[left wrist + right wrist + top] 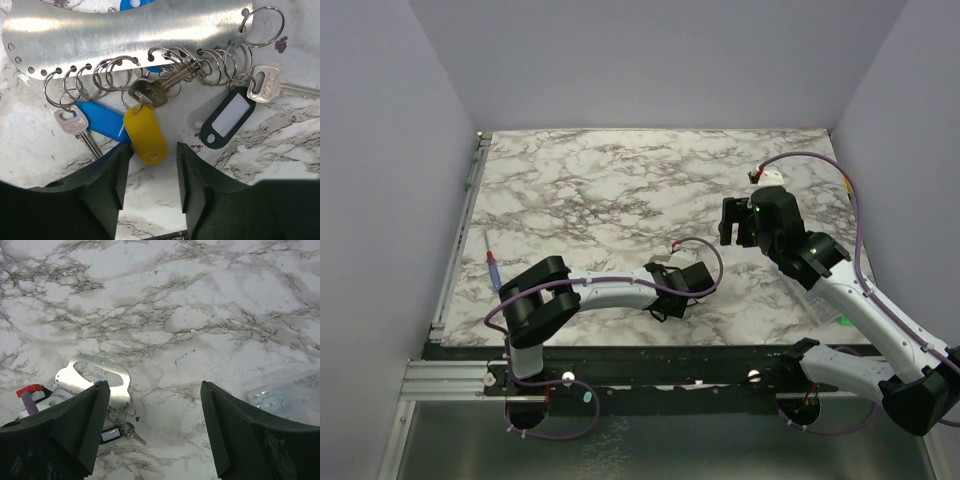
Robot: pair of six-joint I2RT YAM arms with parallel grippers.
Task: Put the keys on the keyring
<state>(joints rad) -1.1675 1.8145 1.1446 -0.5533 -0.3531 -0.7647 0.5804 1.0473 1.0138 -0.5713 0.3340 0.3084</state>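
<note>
Between the fingertips of the left tool (154, 149) lay the lower end of a yellow tag (145, 132). The jaws stood about half apart, astride the tag without clamping it. A strip of marble bench (280, 150) showed between the tag and the right-hand finger (197, 175). Whether the other finger touched the tag could not be told.

Just ahead of the tips, the tag hung by a small ring from a cluster of keys (159, 91). The keys sat among a row of split rings (112, 70) threaded through holes along the near edge of a metal plate (125, 30) lying flat on the bench.

Ahead and to the left of that tool, a silver key (75, 127) hung from one of the rings. A blue tag (102, 120) lay beside it, partly under the yellow one. Ahead and to the right lay a black tag (226, 117) with a white window. Past it was another silver key (267, 85), its blade running out of view.

Well apart from all this, the right tool (154, 385) hung above the bench with its jaws wide and mostly bare marble between them. The plate and its keys showed on both sides of its left finger, partly hidden behind it. To its right lay a flat clear plastic piece (280, 395).

Far to the left of the left tool, a red-and-blue stick (492, 262) lay near the bench edge.
</note>
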